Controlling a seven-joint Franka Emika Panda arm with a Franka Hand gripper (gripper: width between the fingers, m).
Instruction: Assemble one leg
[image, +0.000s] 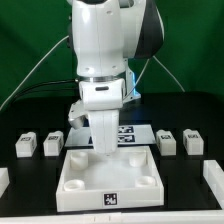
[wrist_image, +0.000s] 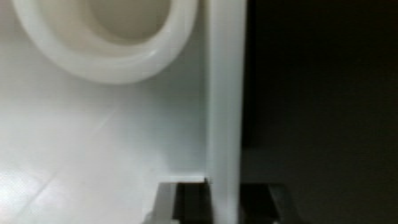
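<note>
Leg (image: 53, 143): a small white plastic post with a blocky, tagged end, lying free on the black table (image: 35, 200). Exterior view: it lies in a row with three further legs (image: 20, 147) across the table's middle, two toward the table edge on the exterior view's left and two toward the edge on the exterior view's right. The large white square panel (image: 100, 178), hard and matt with rounded corner recesses, sits by the table edge nearest this camera. The marker board (image: 135, 135) lies flat behind it. The end effector (image: 103, 148) reaches down at the panel's far side, well apart from every leg. Wrist view: dark fingers (wrist_image: 187, 205) stand on either side of the panel's thin upright rim (wrist_image: 224, 100), near a smooth round corner hole (wrist_image: 116, 25). They press the rim rather than merely straddle it. Handling, as a judgement: the leg looks light, rigid and smooth, hence somewhat slippery. The flat faces of its blocky end should give the surest hold.
</note>
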